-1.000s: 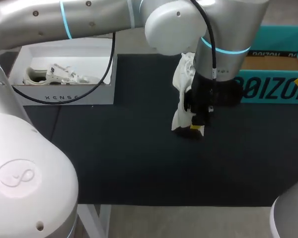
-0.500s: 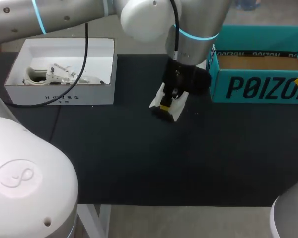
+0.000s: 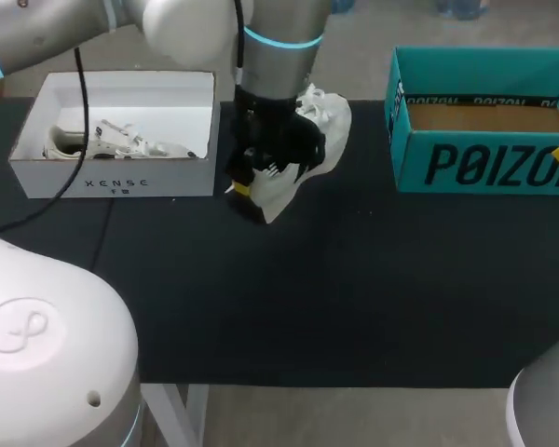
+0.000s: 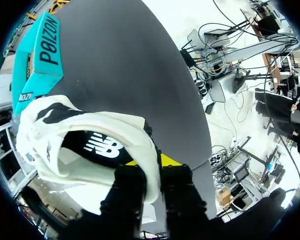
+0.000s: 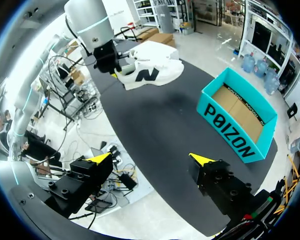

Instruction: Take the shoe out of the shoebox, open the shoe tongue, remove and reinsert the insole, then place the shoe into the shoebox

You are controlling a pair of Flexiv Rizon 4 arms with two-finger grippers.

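Left gripper point(image 4: 151, 175) clamps the heel rim of the white shoe point(image 3: 319, 119), held above the mat well apart from the teal shoebox point(image 3: 484, 169), toe apparently pointing toward it. Right gripper point(image 5: 151, 159), fingers spread and empty, waits on the near side of that box.

A robotics lab is indicated. A grey left arm point(image 3: 278, 56) and right arm point(image 3: 546, 406) are set up at a black-covered table point(image 3: 354, 307), on which a teal shoebox point(image 3: 484, 166) and a white box point(image 3: 121, 182) are laid out.

White shoe point(image 3: 331, 121) cloth w/ smooth panels, teal shoebox point(image 3: 475, 166) matt cardboard (brown inside), table point(image 3: 354, 298) matt black
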